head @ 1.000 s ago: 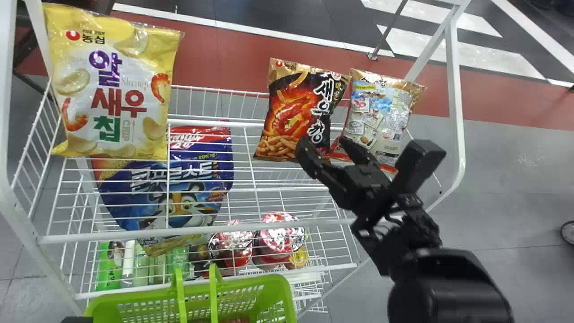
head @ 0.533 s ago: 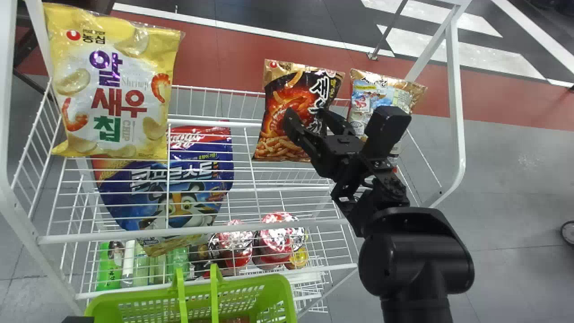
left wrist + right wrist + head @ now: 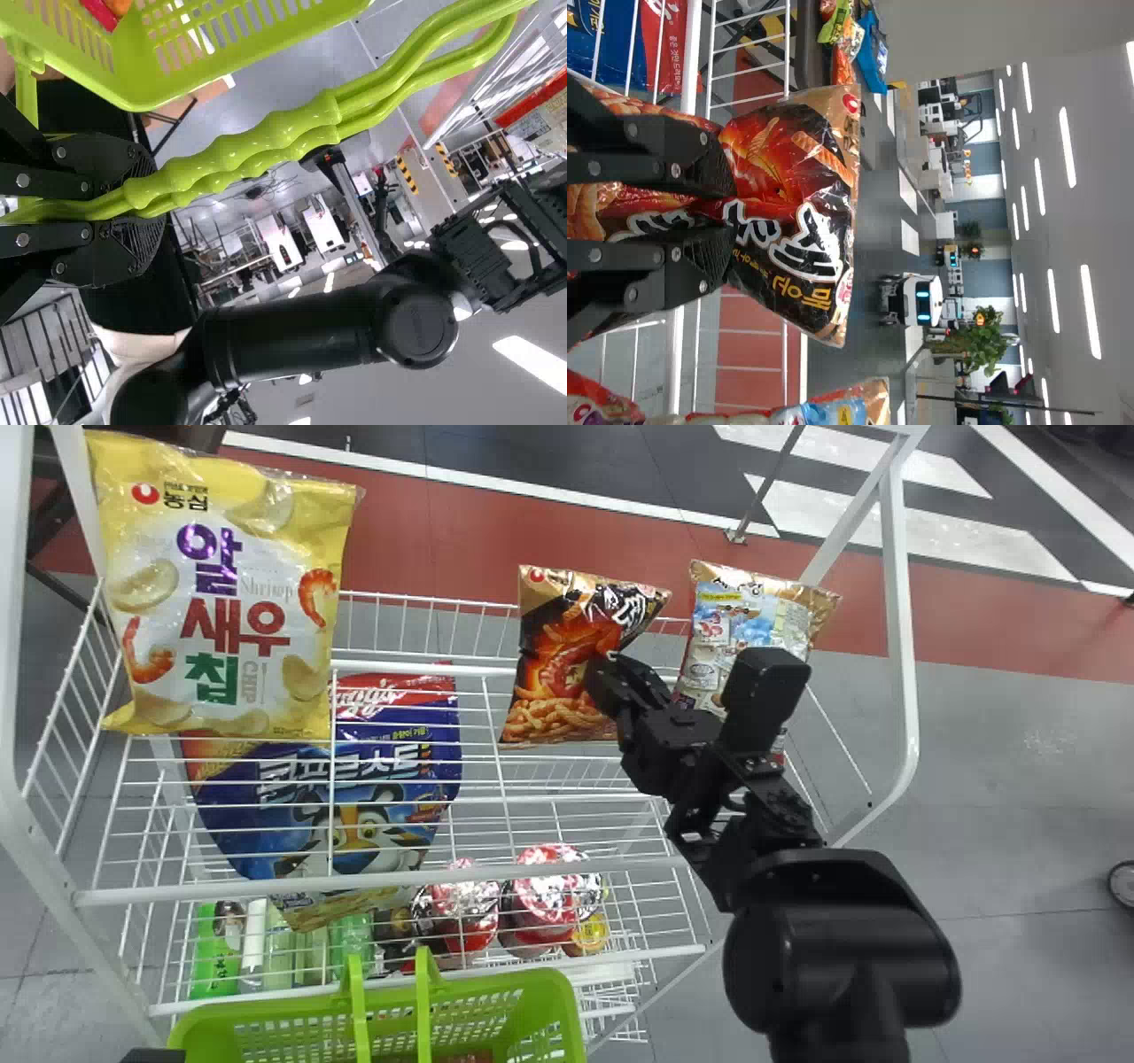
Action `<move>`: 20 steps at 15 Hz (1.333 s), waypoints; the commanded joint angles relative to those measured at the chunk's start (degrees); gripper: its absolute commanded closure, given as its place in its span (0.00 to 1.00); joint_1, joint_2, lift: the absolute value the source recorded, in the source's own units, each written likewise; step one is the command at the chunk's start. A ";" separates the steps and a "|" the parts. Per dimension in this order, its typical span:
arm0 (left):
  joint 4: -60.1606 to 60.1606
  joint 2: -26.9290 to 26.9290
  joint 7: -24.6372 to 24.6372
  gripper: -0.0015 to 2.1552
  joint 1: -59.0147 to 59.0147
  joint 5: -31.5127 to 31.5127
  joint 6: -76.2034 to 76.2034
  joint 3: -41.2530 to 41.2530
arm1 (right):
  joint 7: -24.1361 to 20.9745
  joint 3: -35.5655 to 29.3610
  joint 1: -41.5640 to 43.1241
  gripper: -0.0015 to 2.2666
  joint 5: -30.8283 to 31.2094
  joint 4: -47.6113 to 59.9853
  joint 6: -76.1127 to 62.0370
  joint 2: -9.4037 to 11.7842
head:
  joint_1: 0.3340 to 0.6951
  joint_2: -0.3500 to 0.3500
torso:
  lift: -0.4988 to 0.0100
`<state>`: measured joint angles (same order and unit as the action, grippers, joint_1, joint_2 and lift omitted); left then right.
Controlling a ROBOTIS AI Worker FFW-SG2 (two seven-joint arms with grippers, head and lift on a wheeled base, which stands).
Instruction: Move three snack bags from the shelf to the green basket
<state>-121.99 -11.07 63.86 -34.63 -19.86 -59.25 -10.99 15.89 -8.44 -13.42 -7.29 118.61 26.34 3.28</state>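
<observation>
My right gripper [image 3: 718, 212] is closed on the black snack bag [image 3: 806, 186], pinching the film into creases, probably for enough grip to lift it from the wire shelf [image 3: 620, 865]. It sits between 2 others, a yellow bag [image 3: 221, 593] and a back-turned bag [image 3: 753, 615]. My left gripper [image 3: 146, 205] clasps the handles [image 3: 257, 146] of the green basket [image 3: 496, 981], likely to steady it for loading.

It's v. bright under o'head strip lts [image 3: 1091, 312].
</observation>
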 commanded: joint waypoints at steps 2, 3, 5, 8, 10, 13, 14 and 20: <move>0.00 0.09 0.04 0.73 -0.18 0.09 0.23 0.00 | 3.89 -3.95 -7.77 0.98 -4.66 13.75 7.19 0.06 | 1.00 0.00 | 0.89; 0.00 0.18 0.13 0.73 -0.09 0.09 0.23 0.09 | 5.91 -6.67 -9.88 0.98 -7.56 19.38 14.75 0.06 | 1.00 0.00 | 0.89; 0.26 0.44 0.39 0.73 0.17 0.17 0.05 0.09 | 10.13 -12.21 -14.97 0.98 -13.19 27.02 26.71 -0.12 | 1.00 0.00 | 0.89; 0.35 0.53 0.39 0.73 0.17 0.26 0.05 0.09 | 16.02 -19.07 -20.69 0.98 -18.64 34.23 44.11 -1.44 | 1.00 0.00 | 0.89; 0.53 0.53 0.39 0.73 0.52 0.26 0.05 0.00 | 18.92 -23.73 -22.62 0.98 -21.19 38.01 56.59 -2.05 | 1.00 0.00 | 0.89; 0.44 0.61 0.39 0.73 0.52 0.35 0.05 0.00 | 20.15 -26.63 -22.62 0.98 -20.66 40.03 63.74 -1.96 | 1.00 0.00 | 0.89; 0.35 0.61 0.39 0.73 0.44 0.35 0.05 0.00 | 20.24 -25.92 -22.88 0.98 -20.13 38.89 63.74 -1.96 | 1.00 0.00 | 0.89; 0.53 0.61 0.48 0.73 0.44 0.35 0.05 0.00 | 20.59 -12.92 -23.32 0.98 -18.46 21.93 63.74 -1.26 | 1.00 0.00 | 0.89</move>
<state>-121.50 -10.46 64.32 -34.13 -19.51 -59.19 -10.99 36.55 -24.18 -36.74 -26.15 144.01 89.08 1.81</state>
